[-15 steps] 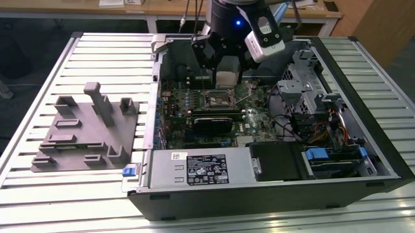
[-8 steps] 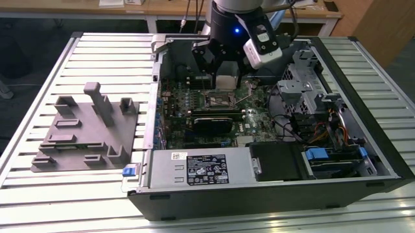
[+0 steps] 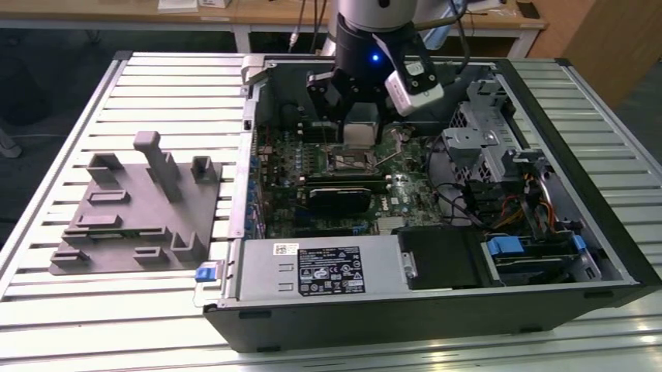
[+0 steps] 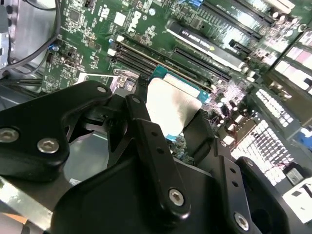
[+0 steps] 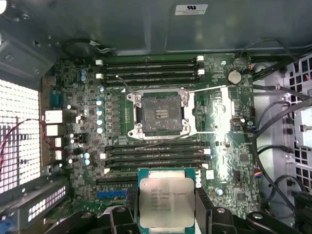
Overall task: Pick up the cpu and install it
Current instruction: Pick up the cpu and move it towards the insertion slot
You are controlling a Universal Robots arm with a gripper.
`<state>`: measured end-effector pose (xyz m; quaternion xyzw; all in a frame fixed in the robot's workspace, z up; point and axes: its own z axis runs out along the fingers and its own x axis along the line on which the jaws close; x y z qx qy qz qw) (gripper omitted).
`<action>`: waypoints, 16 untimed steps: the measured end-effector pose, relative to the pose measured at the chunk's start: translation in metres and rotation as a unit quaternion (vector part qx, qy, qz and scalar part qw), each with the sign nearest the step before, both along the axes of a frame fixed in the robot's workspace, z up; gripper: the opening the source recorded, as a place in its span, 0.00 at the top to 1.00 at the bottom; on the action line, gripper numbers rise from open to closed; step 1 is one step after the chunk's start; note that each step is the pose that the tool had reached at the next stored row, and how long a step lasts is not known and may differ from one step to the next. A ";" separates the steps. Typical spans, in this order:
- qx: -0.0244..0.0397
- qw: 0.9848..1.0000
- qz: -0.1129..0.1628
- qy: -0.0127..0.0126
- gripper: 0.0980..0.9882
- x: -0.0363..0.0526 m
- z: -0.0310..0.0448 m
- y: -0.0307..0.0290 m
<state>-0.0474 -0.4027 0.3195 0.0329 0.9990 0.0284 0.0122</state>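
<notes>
Table: slatted metal table (image 3: 166, 85) carrying everything else.
Case: open computer case (image 3: 414, 318) lying flat, its inside facing up.
Block: grey plastic block (image 3: 124, 225) on the table, beside the case towards the exterior view's left.
Arm: robot arm (image 3: 373, 23) reaching down into the case.
Board: green circuit board (image 5: 87, 97) on the case floor.
Socket: square socket (image 5: 160, 113) on the board, uncovered, nothing seated in it.
Claw: gripper (image 4: 168, 115) above the board, its two black fingers (image 5: 130, 207) clamped on opposite edges of the cpu.
Chip: cpu (image 5: 165, 201) held metal face up, clear of the socket, over the long slots beside it.
</notes>
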 end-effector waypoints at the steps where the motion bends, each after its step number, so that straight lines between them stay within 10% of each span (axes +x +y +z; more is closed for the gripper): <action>1: 0.000 1.000 0.000 0.000 0.50 0.0001 -0.0018 0.0014; 16: 0.000 1.000 0.004 0.000 0.50 0.0001 -0.0278 0.0357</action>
